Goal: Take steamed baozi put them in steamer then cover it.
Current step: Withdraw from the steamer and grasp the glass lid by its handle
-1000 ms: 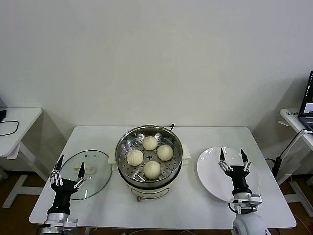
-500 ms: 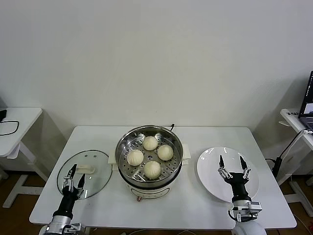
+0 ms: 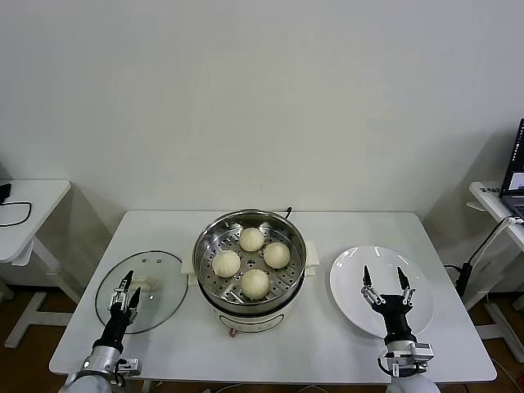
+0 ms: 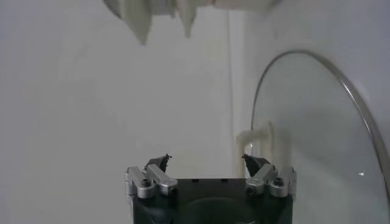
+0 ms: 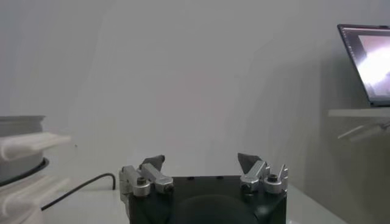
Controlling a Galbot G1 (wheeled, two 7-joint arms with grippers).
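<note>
Already loaded: four steamed baozi (image 3: 251,239) sit in the steamer (image 3: 249,260), well right of the left gripper (image 3: 124,291). Covering step in hand. Left gripper spread, empty, low over the near edge of the cover (image 3: 141,291), which lies flat beside the steamer; white handle (image 3: 147,284) just ahead of the fingertips, long axis apparently running left-right. Next: advance, straddle handle, pinch, lift, carry right. Right gripper (image 3: 384,282) spread, idle above the plate (image 3: 381,290).
</note>
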